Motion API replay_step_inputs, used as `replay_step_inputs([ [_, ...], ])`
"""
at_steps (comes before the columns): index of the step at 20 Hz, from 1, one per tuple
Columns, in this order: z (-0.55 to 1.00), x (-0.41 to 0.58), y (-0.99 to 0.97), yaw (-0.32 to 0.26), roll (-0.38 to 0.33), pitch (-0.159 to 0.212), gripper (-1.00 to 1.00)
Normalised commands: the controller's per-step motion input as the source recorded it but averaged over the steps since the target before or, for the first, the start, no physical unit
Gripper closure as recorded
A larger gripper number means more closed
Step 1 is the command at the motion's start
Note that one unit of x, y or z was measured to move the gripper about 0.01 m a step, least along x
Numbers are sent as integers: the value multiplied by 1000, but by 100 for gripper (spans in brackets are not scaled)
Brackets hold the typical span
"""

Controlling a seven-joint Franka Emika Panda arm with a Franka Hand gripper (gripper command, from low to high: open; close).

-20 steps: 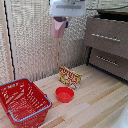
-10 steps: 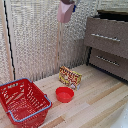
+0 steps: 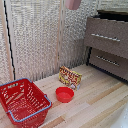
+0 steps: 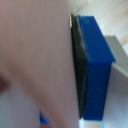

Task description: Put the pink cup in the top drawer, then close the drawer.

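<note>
One blue-padded hand finger presses the smooth pink cup.

A red plastic shopping basket with a blue rim stands on the pale wooden counter at the exterior view's left. Near it to the right sits a low red bowl. Just behind the bowl a yellow-and-red snack packet stands upright.
</note>
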Motion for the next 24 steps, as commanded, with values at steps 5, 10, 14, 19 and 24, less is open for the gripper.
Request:
replay_step_inputs([
  [5, 595, 0, -891, -25, 37, 191, 100],
  [10, 663, 2, -915, -21, 60, 157, 100],
  [14, 679, 8, -910, -15, 49, 150, 100],
  [19, 597, 20, -943, -6, 29, 141, 100],
  [24, 454, 46, -954, 0, 13, 137, 100],
])
